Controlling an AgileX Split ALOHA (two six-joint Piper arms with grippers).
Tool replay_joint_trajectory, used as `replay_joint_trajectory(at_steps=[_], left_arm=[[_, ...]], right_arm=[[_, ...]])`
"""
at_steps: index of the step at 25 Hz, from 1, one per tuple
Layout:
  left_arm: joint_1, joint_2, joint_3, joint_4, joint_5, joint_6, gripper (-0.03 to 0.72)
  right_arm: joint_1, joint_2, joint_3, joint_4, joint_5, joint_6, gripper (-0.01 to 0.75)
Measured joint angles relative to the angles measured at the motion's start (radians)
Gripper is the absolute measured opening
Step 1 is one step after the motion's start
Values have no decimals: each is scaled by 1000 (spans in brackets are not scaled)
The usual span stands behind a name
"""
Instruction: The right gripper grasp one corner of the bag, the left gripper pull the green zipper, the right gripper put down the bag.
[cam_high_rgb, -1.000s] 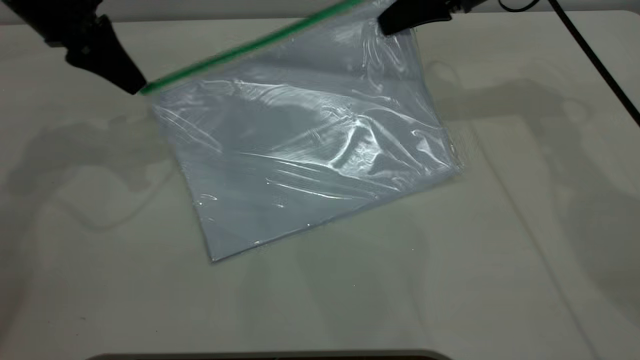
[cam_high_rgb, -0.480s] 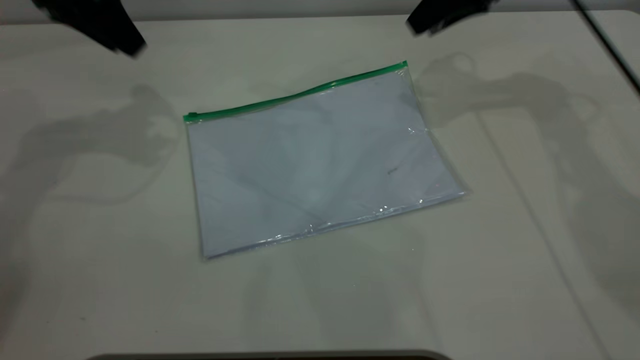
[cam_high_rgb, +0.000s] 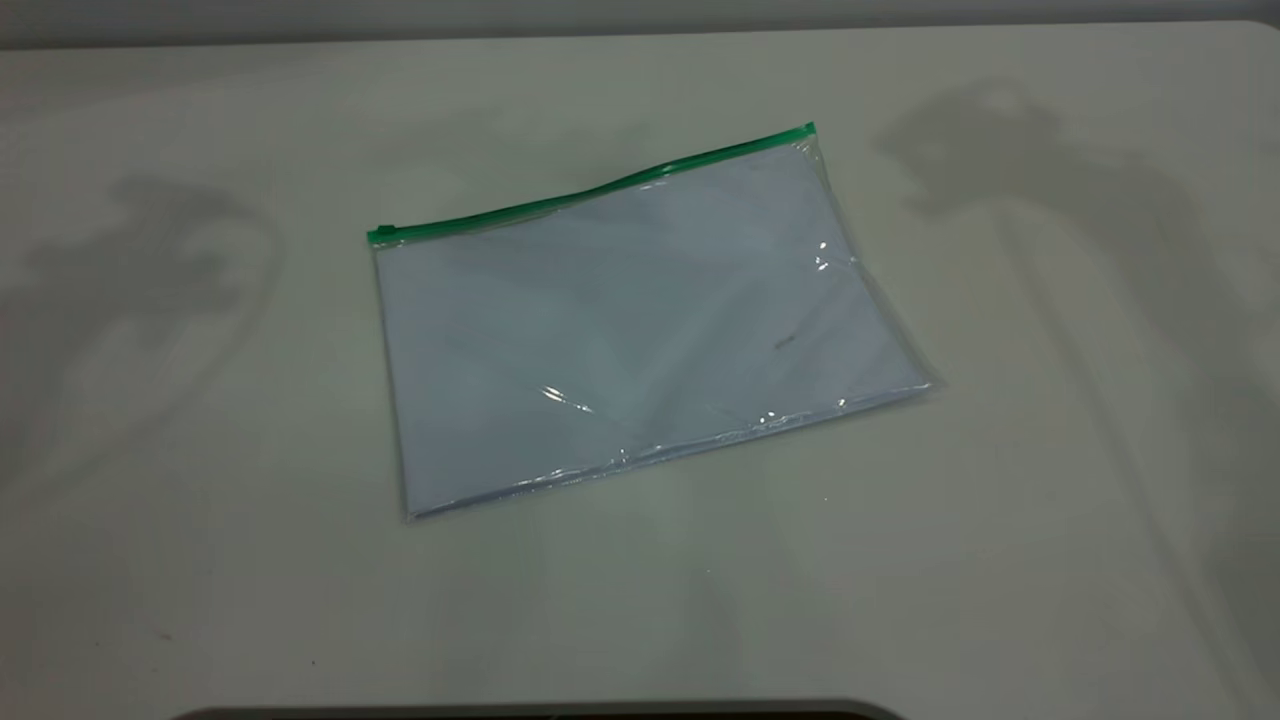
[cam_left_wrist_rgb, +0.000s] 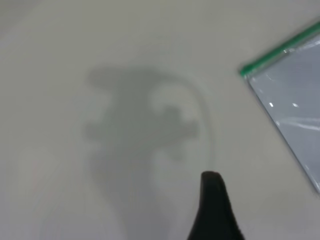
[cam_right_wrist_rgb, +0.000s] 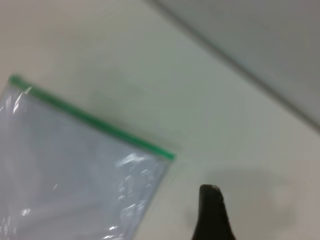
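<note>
From outside, the bag (cam_high_rgb: 640, 330) is lying flat on the worktop (cam_high_rgb: 1050, 500), held by nothing, its zipper (cam_high_rgb: 600, 190) running along the far edge with the slider (cam_high_rgb: 385, 233) sitting at the left end, which suggests the pull is done and the bag put down; neither arm is showing, only shadows. The left wrist view is showing one tip of the left tool (cam_left_wrist_rgb: 215, 210) hanging over bare worktop, well clear of the slider corner (cam_left_wrist_rgb: 247, 71), and I cannot tell whether it is apart or together. The right wrist view is showing one tip of the right tool (cam_right_wrist_rgb: 212, 212) near the other corner (cam_right_wrist_rgb: 167, 155) but not touching, state likewise unclear.

Each wrist view shows one black, tapering, round-tipped finger of the left pincer (cam_left_wrist_rgb: 214, 210) and right pincer (cam_right_wrist_rgb: 212, 215).
</note>
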Motion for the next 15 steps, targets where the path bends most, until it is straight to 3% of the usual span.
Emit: replay_joint_trajectory(at_steps=[2, 7, 15], left_arm=[[0, -62, 0, 14, 72, -28, 588], [0, -214, -2, 65, 75, -72, 588], [0, -401, -2, 109, 75, -150, 588]], right_arm=[[0, -70, 0, -33, 0, 62, 578], [0, -258, 24, -48, 0, 194, 578], [0, -692, 398, -46, 0, 225, 578]])
